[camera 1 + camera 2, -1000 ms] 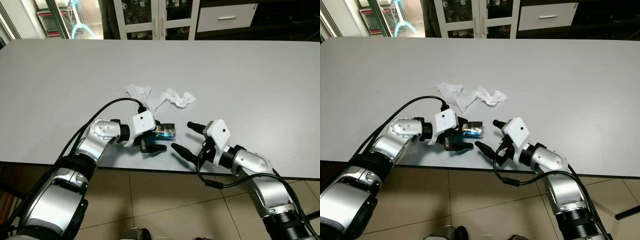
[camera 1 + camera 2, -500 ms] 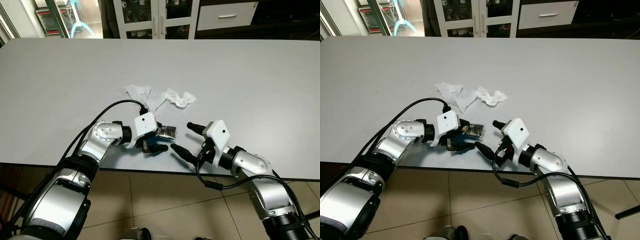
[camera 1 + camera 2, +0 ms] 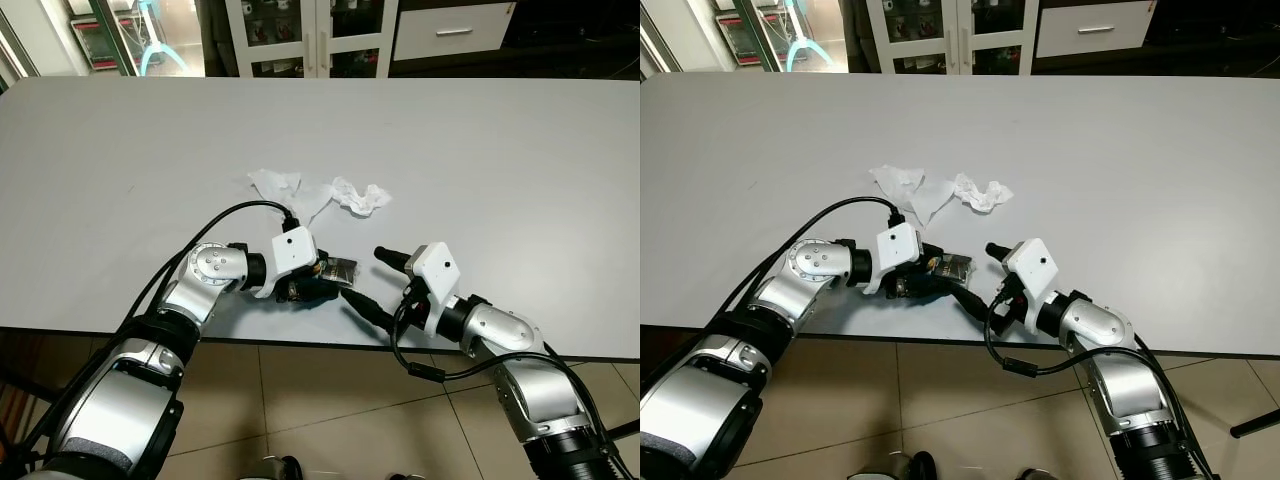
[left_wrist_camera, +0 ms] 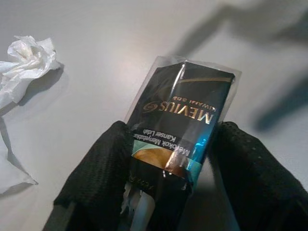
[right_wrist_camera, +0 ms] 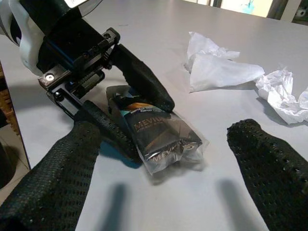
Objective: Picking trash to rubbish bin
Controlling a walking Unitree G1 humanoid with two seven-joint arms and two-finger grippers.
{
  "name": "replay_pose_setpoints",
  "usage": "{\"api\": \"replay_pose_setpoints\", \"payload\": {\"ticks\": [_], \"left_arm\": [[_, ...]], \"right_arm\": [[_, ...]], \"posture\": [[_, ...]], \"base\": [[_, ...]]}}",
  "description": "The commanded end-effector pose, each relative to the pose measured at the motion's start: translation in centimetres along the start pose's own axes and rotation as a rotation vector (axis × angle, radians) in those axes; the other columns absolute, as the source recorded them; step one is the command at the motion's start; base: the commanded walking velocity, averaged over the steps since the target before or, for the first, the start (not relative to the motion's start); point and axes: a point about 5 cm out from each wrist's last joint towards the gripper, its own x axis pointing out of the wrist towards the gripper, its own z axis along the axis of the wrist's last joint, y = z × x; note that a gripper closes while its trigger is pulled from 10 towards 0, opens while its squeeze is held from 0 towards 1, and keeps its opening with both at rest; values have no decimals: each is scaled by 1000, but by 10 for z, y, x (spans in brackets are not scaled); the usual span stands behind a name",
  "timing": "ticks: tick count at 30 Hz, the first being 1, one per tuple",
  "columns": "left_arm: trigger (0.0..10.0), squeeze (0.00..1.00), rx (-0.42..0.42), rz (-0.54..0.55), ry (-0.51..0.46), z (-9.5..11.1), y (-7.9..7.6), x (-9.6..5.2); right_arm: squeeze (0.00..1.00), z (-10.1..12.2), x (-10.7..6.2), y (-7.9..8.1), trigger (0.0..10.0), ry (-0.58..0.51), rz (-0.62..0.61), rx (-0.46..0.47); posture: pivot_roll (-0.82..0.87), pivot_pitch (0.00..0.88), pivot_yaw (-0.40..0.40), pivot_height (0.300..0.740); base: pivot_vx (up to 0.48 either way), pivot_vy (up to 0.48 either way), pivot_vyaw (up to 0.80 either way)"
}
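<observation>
Near the front edge of a pale grey table (image 3: 520, 160), a dark cigarette pack (image 4: 180, 120) in a clear wrapper — the word MEVIUS is printed on it — is clamped between the two black fingers of the left gripper (image 3: 318, 290). One finger (image 4: 103, 168) is pressed against each long side of the pack, and the pack lies low over the tabletop; whether it rests on the surface cannot be told. Just beside it, the right gripper (image 3: 375, 280) is held with its fingers spread wide apart and nothing between them. One finger (image 5: 62, 173) is seen close to the pack on the near side, the other (image 5: 269, 163) well off to the far side, so that the pack and the left gripper's fingertips are framed between them in the right wrist view.

Farther back on the table, two pieces of white tissue are found: a flatter, partly folded sheet (image 3: 285, 190) and, just beside it toward the robot's right, a crumpled wad (image 3: 360, 196). Both lie apart from the grippers. Beyond the table's far edge, white cabinet doors (image 3: 310, 35) are seen — and tiled floor (image 3: 330, 400) shows below the near edge.
</observation>
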Motion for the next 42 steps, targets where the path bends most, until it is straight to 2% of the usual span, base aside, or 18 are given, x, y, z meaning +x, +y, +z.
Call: {"api": "replay_pose_setpoints", "payload": {"ticks": [1, 12, 13, 14, 15, 16, 17, 20, 22, 24, 25, 27, 31, 32, 33, 35, 37, 42], "left_arm": [[0, 0, -31, -43, 53, -14, -11, 2], [0, 0, -24, -38, 59, -16, -13, 1], [1569, 0, -24, -33, 57, -16, -13, 1], [1569, 0, -24, -31, 55, -16, -13, 1], [4784, 0, -22, -19, 52, -16, -13, 1], [4784, 0, -22, -19, 52, -16, -13, 1], [10000, 0, -30, 12, 47, -16, -12, 1], [10000, 0, -57, 83, -7, -11, -8, 2], [10000, 0, -114, 160, -83, -3, -3, 2], [10000, 0, -134, 197, -118, 0, 0, 2], [10000, 0, -118, 271, -142, 5, 4, 0], [10000, 0, -107, 301, -148, 7, 6, 0], [10000, 0, -147, 589, -179, 13, 20, -6], [10000, 0, -187, 710, -196, 14, 25, -9], [10000, 0, -208, 758, -206, 14, 27, -11], [10000, 0, -257, 864, -245, 15, 27, -15], [10000, 0, -268, 888, -264, 15, 25, -15], [10000, 0, -368, 1037, -367, 20, 19, -16]], "right_arm": [[0, 2, 2, 4, 10000, -4, 13, -2], [0, 3, 4, 4, 10000, -5, 20, -2], [0, 3, 4, 4, 10000, -5, 22, -3], [0, 3, 4, 4, 10000, -6, 23, -3], [0, 3, 5, 4, 10000, -7, 22, -3], [0, 3, 5, 4, 10000, -7, 22, -3], [0, 3, 5, 4, 10000, -9, 20, -3], [0, 3, 5, 4, 10000, -11, 14, -2], [0, 4, 6, 3, 10000, -17, -6, -4], [0, 4, 6, 2, 10000, -22, -20, -7], [0, 5, 7, -2, 10000, -27, -51, -6], [0, 6, 7, -3, 10000, -29, -61, -6], [0, 12, 10, -22, 10000, -60, -236, -38], [0, 16, 11, -29, 10000, -79, -299, -44], [0, 17, 12, -31, 10000, -86, -320, -37], [0, 23, 15, -36, 10000, -119, -378, -18], [0, 25, 16, -37, 10000, -132, -399, -1], [0, 32, 22, -43, 10000, -184, -486, 23]], "posture": [[-98, 106, 83, 740], [-95, 101, 81, 740], [-95, 97, 81, 740], [-95, 97, 81, 740], [-95, 97, 81, 740], [-95, 97, 81, 740], [-97, 95, 82, 740], [-99, 91, 83, 740], [-99, 87, 82, 740], [-97, 84, 81, 740], [-97, 81, 82, 740], [-95, 79, 81, 740], [-90, 66, 83, 740], [-88, 60, 82, 740], [-88, 60, 82, 740], [-87, 49, 80, 740], [-85, 47, 80, 740], [-84, 42, 80, 740]], "base": [[0, 0, 0], [0, 0, 0], [0, 0, 0], [0, 0, 0], [0, 0, 0], [0, 0, 0], [0, 0, 0], [0, 0, 0], [0, 0, 0], [0, 0, 0], [0, 0, 0], [0, 0, 0], [0, 0, 0], [0, 0, 0], [0, 0, 0], [0, 0, 0], [0, 0, 0], [0, 0, 0]]}}
